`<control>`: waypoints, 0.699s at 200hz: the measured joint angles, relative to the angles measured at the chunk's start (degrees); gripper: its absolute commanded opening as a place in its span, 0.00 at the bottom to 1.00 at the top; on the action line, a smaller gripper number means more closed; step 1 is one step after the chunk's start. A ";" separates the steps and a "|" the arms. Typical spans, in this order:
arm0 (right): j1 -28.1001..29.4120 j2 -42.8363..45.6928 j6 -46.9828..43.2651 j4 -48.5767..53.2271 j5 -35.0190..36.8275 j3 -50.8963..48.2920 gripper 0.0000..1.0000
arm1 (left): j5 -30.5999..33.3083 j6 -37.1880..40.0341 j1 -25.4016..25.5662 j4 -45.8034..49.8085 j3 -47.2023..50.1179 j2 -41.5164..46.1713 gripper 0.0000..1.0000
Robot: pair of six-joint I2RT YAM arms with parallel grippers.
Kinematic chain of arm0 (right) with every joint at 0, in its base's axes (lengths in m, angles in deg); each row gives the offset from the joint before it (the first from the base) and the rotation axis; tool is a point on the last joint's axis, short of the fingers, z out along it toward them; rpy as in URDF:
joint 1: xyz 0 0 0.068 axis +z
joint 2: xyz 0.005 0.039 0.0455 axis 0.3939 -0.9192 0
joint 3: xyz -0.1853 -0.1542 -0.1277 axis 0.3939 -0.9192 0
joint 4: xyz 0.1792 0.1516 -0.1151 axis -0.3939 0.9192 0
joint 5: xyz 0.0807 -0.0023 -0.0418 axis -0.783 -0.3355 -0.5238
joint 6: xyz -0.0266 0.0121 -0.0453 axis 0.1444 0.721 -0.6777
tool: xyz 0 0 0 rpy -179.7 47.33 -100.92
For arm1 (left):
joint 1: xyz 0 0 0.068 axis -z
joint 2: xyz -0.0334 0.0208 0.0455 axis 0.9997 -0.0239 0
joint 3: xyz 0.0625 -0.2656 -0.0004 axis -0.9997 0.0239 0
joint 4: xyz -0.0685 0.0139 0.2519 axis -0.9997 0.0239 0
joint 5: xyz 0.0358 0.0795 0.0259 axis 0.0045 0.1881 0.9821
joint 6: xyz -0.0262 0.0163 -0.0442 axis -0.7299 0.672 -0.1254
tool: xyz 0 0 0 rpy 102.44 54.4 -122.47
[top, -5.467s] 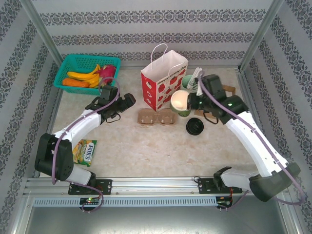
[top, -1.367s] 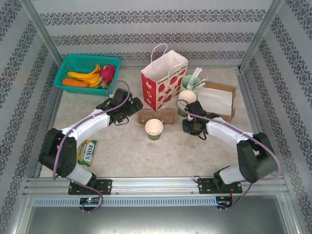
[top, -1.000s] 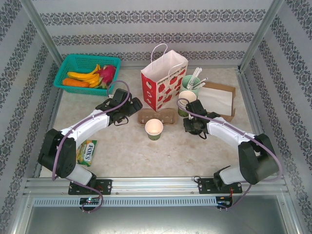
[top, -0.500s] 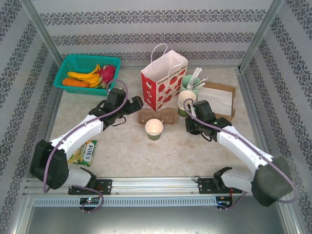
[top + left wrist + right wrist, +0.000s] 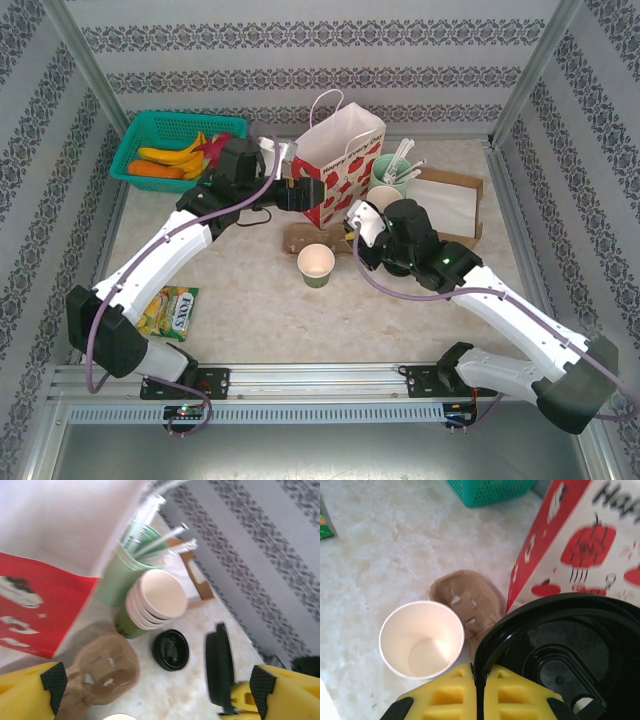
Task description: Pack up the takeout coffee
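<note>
While I watch from here, bag (image 5: 338, 160): upright at far centre; the left arm crowds its left face, so I judge a nudge could tip it.
Left claw (image 5: 296, 192): jaws wide apart, empty, just beside the bag.
Right claw (image 5: 477, 682): clamped on the lid's edge, hovering right of the cup.
Carrier (image 5: 300, 238): flat between bag and cup.
Cup (image 5: 317, 264): upright at centre, just near of the carrier, uncovered; light, so an off-centre press could topple it.
Lid (image 5: 560, 645): gripped at its rim and tilted; I fear it seats crooked or slips.
</note>
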 measured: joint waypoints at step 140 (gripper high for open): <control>5.22 -10.62 -26.36 0.70 -1.16 9.88 0.04 | -4.39 19.41 0.37 23.39 -16.76 -9.70 0.66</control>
